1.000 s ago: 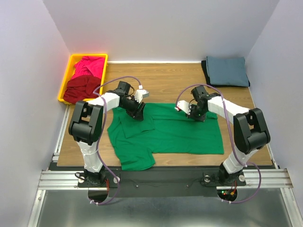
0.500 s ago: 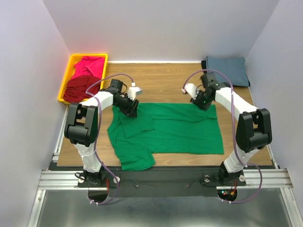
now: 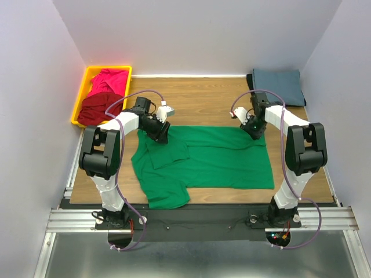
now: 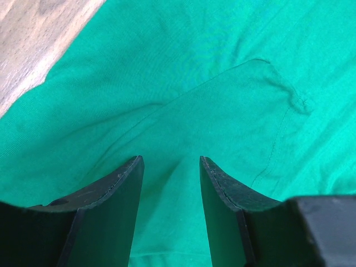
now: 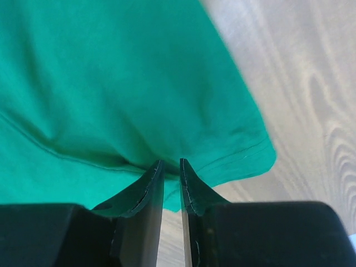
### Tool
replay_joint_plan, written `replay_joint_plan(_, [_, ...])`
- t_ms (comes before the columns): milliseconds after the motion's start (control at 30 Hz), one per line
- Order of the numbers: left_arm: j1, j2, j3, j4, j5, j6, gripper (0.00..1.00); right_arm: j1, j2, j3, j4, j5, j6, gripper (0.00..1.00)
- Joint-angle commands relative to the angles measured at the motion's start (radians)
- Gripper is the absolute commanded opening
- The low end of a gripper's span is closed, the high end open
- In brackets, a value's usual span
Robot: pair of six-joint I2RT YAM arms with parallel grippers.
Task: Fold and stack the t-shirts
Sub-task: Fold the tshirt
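Observation:
A bright green t-shirt (image 3: 214,159) lies spread on the wooden table, its left sleeve folded in over the body. My left gripper (image 3: 162,133) is at the shirt's far left edge; in the left wrist view it (image 4: 169,158) is open, its jaws low over the folded green cloth (image 4: 222,111). My right gripper (image 3: 254,128) is at the shirt's far right corner; in the right wrist view it (image 5: 171,162) is nearly closed, just over the green cloth (image 5: 233,161). A magenta pink shirt (image 3: 110,81) and a dark red shirt (image 3: 97,109) lie crumpled at the far left.
The pink and red shirts lie in a yellow bin (image 3: 88,74) at the far left. A folded slate blue-grey shirt (image 3: 278,87) lies at the far right corner, with a black edge (image 3: 250,81) showing under it. White walls close in the table.
My right gripper has moved a little, from over the right part of the shirt out to its far right corner. My left gripper shifted slightly left along the far edge, then stayed.

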Motion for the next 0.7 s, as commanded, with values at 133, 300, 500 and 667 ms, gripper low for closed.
replay_joint_plan(133, [0.017, -0.007, 0.005, 0.004, 0.001, 0.021, 0.57, -0.011, -0.126, -0.091, -0.058, 0.072, -0.101, 0.24])
replay_joint_plan(300, [0.027, -0.027, 0.014, -0.008, 0.001, 0.024, 0.57, -0.028, -0.188, -0.111, -0.105, 0.077, -0.134, 0.24])
replay_joint_plan(500, [0.086, -0.059, 0.065, -0.05, 0.01, 0.039, 0.57, -0.079, -0.196, -0.047, -0.15, 0.033, -0.143, 0.31])
replay_joint_plan(667, [0.166, -0.058, 0.137, -0.082, 0.01, 0.045, 0.56, -0.162, -0.078, 0.143, -0.161, -0.106, 0.004, 0.32])
